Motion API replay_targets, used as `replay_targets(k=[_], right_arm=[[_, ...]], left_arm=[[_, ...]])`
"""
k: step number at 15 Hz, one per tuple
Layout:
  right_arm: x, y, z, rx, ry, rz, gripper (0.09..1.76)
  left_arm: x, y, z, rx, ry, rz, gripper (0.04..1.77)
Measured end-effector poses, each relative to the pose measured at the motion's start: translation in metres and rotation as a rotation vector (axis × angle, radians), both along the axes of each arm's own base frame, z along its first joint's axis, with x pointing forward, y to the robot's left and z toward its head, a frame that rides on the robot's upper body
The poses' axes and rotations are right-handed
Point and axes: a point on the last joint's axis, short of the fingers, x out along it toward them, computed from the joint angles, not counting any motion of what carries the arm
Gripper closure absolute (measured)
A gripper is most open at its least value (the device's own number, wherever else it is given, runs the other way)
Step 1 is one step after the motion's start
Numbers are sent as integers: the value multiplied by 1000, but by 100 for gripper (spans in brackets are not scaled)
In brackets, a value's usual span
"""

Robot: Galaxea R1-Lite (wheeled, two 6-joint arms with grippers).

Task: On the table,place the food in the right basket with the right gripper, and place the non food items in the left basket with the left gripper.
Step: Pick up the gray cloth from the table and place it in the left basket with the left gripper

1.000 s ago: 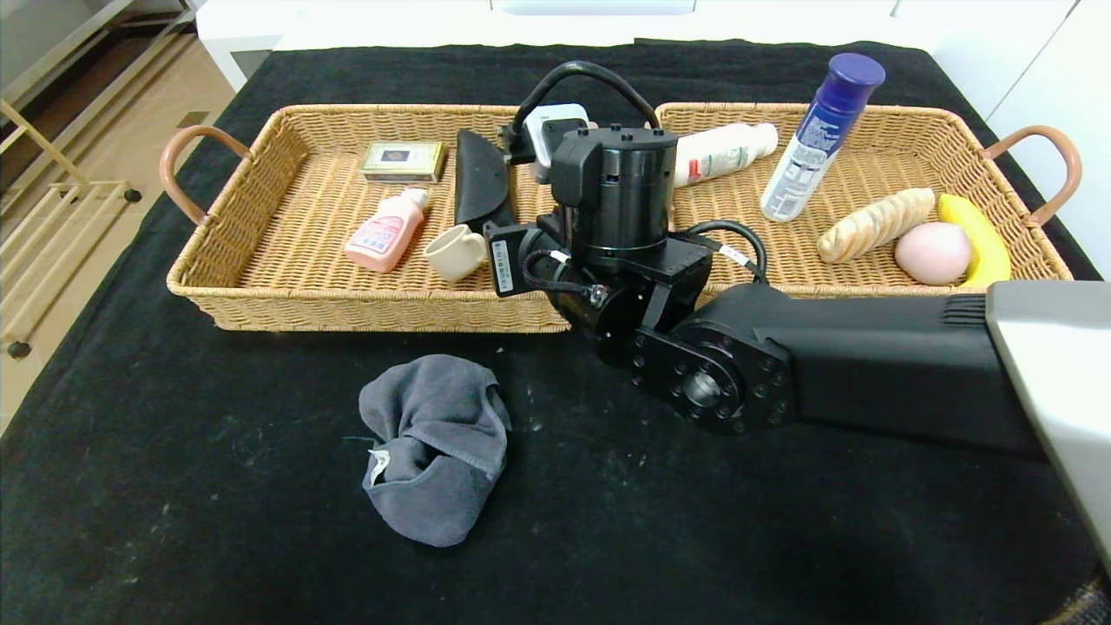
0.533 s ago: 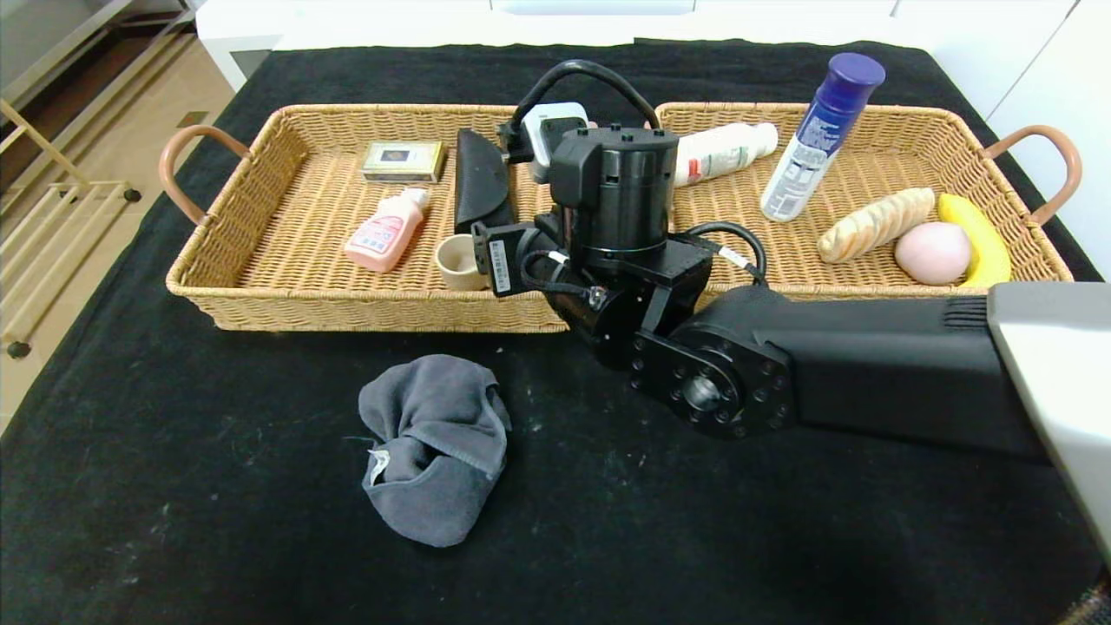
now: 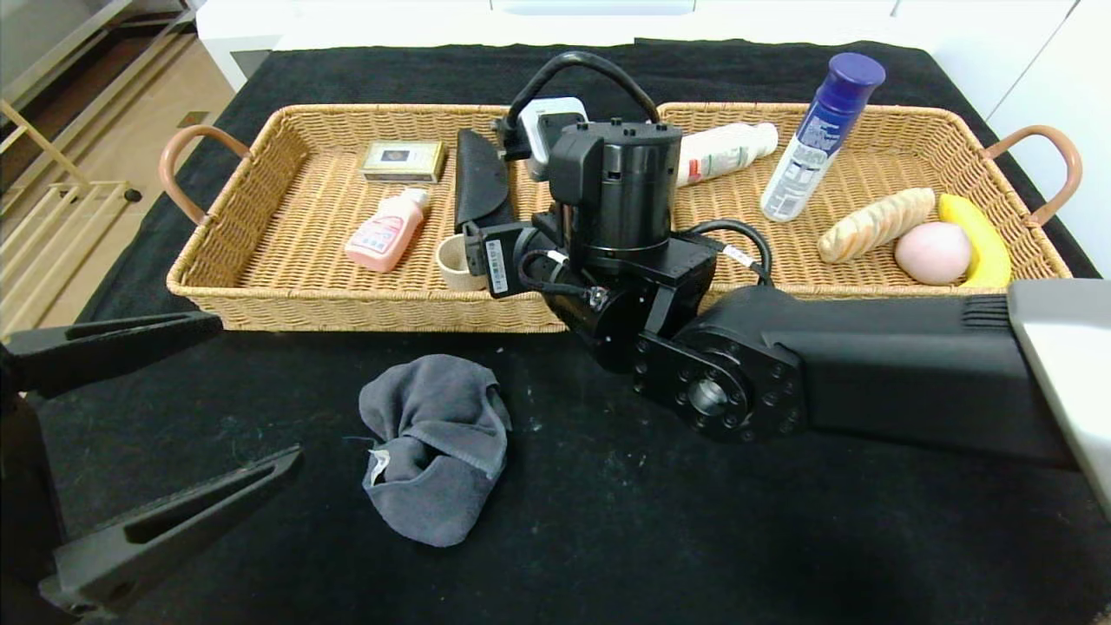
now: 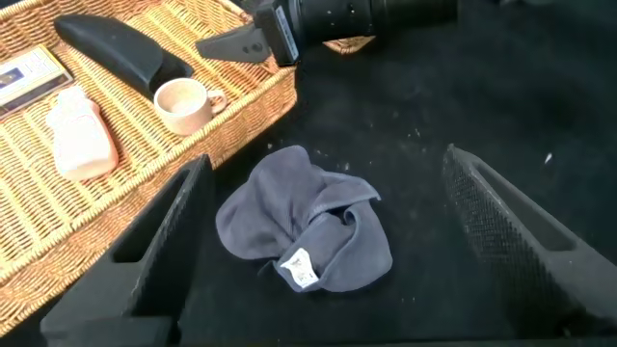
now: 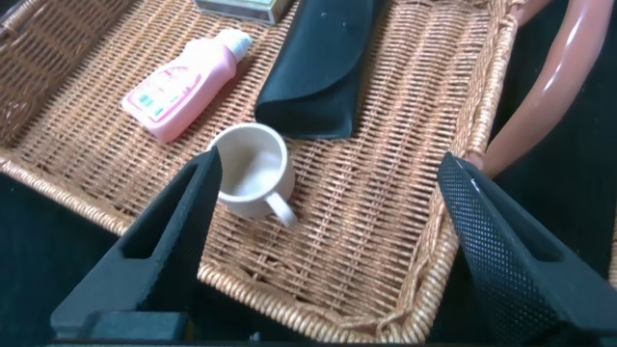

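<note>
There are 2 wicker baskets side by side at the far side of the tabletop (image 3: 260, 521): the left basket (image 3: 260, 295) and the right basket (image 3: 955, 130).

The left basket holds 1 pink bottle (image 3: 386, 230), 1 cream cup (image 3: 456, 260), 1 small flat box (image 3: 404, 161) and 1 black case (image 3: 480, 178).

The right basket holds 1 white bottle (image 3: 725, 149) lying down, 1 blue-capped spray can (image 3: 820, 134) leaning, 1 bread roll (image 3: 875, 224), 1 peach (image 3: 932, 252) and 1 banana (image 3: 976, 239).

1 grey cloth (image 3: 438, 447) lies on the near tabletop.

2 robot hands show: the left hand (image 3: 165, 417) and the right hand (image 5: 328, 251).
</note>
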Motion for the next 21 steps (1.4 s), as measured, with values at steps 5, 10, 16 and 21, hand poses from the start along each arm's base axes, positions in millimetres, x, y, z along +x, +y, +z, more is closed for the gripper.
replay_targets(k=[5, 10, 16, 21], right_arm=[[-7, -7, 2, -13, 11, 2, 18], [-26, -19, 3, -49, 38, 18, 16], [-60, -56, 3, -114, 86, 76, 15], [-91, -112, -9, -170, 146, 201, 15]], left_arm=[[0, 0, -1, 1, 3, 0, 9], [0, 0, -1, 1, 4, 0, 9], [3, -1, -2, 7, 11, 0, 9], [6, -1, -2, 10, 16, 1, 9]])
